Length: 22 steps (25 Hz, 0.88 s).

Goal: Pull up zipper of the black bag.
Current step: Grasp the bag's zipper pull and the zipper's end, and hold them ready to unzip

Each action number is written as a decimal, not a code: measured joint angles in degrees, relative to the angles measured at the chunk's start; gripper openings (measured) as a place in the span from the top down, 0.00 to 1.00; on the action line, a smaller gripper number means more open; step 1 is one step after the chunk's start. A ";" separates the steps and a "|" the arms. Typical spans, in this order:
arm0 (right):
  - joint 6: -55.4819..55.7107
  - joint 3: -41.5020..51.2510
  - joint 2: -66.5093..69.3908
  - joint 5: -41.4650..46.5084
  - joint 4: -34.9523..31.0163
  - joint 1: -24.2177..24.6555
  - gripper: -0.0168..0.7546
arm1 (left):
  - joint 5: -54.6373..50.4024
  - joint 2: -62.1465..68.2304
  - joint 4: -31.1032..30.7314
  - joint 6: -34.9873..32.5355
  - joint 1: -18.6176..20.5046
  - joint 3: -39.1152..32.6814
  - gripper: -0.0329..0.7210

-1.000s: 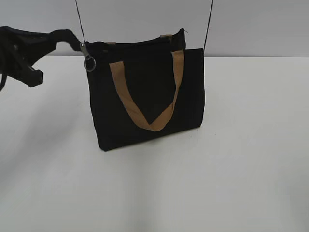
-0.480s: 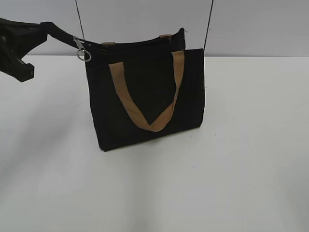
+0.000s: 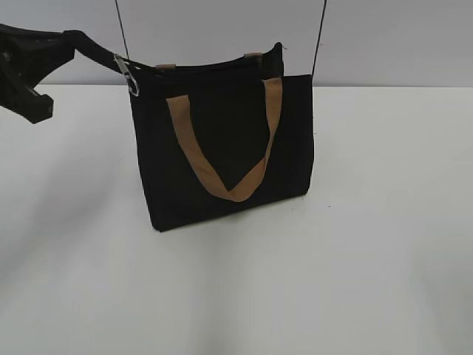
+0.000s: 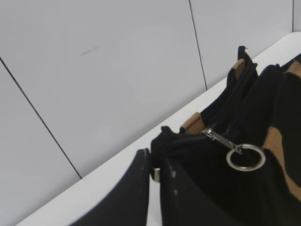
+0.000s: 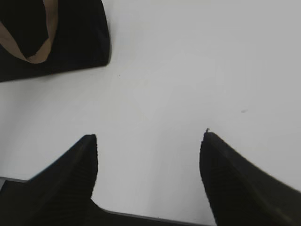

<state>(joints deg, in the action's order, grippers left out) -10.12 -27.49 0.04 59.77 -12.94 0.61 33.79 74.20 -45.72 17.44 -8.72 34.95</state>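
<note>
The black bag [image 3: 222, 148] stands upright on the white table, with a tan handle [image 3: 222, 188] hanging on its front. My left gripper [image 3: 68, 43] is at the bag's top left corner, above the table. In the left wrist view its jaws [image 4: 155, 160] are shut on the end of a taut black strip running from the bag's top edge. A silver clip with a ring [image 4: 245, 157] hangs beside it. My right gripper [image 5: 148, 141] is open and empty above bare table, to the right of the bag's corner [image 5: 80, 37].
Thin black seams between the wall panels rise out of view above the bag. A grey panelled wall [image 4: 94, 70] stands close behind. White table [image 3: 369, 259] spreads in front of and to the right of the bag.
My left gripper has moved left and up, drawing the black strip at the bag's corner taut. The silver ring has swung up with it. The bag has stayed in place.
</note>
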 joint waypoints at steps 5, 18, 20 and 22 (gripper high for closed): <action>-9.12 -0.66 6.96 -2.22 -5.63 0.00 0.31 | 2.51 -0.12 0.07 0.00 0.00 0.00 0.93; -41.49 -1.35 30.11 -16.07 -31.60 0.00 0.31 | 9.19 -0.12 1.45 0.00 0.00 0.17 0.93; -47.13 -2.77 33.72 -16.89 -34.59 0.00 0.31 | 9.33 -0.12 1.45 -0.06 0.00 0.57 0.93; -52.18 -4.79 37.74 -17.84 -37.34 0.00 0.31 | 9.33 -0.12 1.38 -0.06 0.00 1.33 0.93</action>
<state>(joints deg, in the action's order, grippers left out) -62.30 -32.27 37.79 41.94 -50.28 0.61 43.12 74.08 -44.33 17.38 -8.72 36.28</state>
